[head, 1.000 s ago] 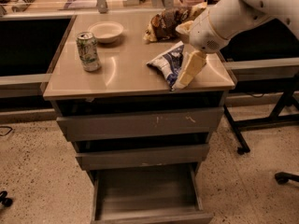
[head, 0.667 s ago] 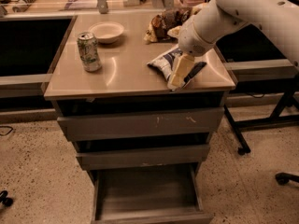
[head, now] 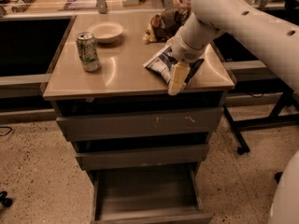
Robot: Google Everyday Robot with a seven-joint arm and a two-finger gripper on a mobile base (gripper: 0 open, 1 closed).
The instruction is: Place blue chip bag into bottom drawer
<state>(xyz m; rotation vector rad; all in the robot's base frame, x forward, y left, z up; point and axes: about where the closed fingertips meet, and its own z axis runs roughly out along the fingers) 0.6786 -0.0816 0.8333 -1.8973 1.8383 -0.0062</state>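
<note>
The blue chip bag (head: 160,62), dark blue with white patches, lies on the right front part of the cabinet top (head: 121,73). My gripper (head: 185,73) is down on the bag's middle. Its jaws stand open, with a cream finger (head: 176,78) on the near side; that part of the bag is partly hidden beneath it. The bottom drawer (head: 145,190) is pulled out below, with a bare grey inside.
A green soda can (head: 88,52) and a white bowl (head: 105,31) stand at the left of the top. A brown-and-yellow snack bag (head: 163,23) lies behind the gripper. Two shallower drawers (head: 140,124) are slightly out. A black table leg (head: 233,129) stands to the right.
The gripper has moved a little left and down towards the front of the top, settling onto the blue bag. The bag, the can and the drawers have not moved.
</note>
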